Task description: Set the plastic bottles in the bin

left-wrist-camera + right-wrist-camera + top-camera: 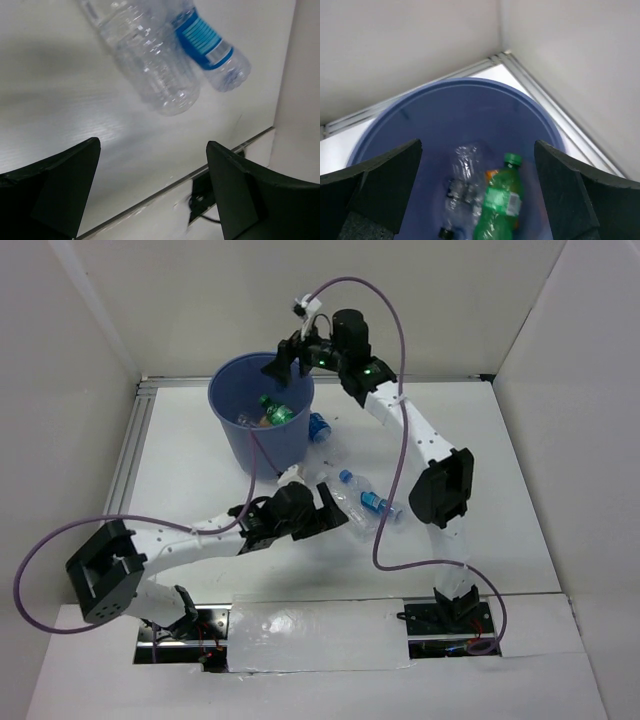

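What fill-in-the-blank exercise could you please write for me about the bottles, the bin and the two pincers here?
1. The right pincer hangs open above the bin, whose colour is ____.
2. Inside the bin, beside a clear bottle, lies a capped bottle coloured ____.
3. The left pincer holds nothing; its jaws stand ____.
4. Ahead of it, a blue-labelled bottle lies on the ____.
Missing words: blue; green; open; table.
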Available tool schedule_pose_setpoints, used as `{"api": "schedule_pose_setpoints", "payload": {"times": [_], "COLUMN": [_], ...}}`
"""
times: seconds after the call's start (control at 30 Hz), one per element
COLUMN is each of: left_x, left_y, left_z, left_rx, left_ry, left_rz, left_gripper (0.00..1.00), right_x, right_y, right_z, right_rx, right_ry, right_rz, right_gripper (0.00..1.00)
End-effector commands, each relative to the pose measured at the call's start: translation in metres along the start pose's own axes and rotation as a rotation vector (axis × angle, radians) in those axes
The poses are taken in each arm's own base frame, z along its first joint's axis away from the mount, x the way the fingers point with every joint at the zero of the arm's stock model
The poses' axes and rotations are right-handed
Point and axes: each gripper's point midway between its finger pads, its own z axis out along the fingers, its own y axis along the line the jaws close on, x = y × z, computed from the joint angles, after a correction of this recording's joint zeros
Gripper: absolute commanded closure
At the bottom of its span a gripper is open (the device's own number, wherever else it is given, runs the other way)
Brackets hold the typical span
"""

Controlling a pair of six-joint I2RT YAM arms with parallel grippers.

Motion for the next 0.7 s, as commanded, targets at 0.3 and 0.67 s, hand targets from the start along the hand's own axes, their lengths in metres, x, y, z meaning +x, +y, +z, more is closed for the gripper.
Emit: {"api": "schedule_pose_setpoints", "payload": {"times": [0.3,0.67], "left_x": [-0.013,-0.001], "left_y": [-0.024,-0.009], "left_z": [0.055,0.102], "left_rx": [-0.173,-0.360], "left_ry": [0.028,0.064], "left_rz": [-0.184,-0.151], "left_gripper": [0.00,0.00], "right_x": [0.009,0.154], "right_y": [-0.075,-0.016], "right_z": [-0.237,-0.376], "right_rx": [0.406,0.556], "right_ry": [0.145,0.267], "right_rz": [0.078,0.299], "right_gripper": [0.00,0.00]}}
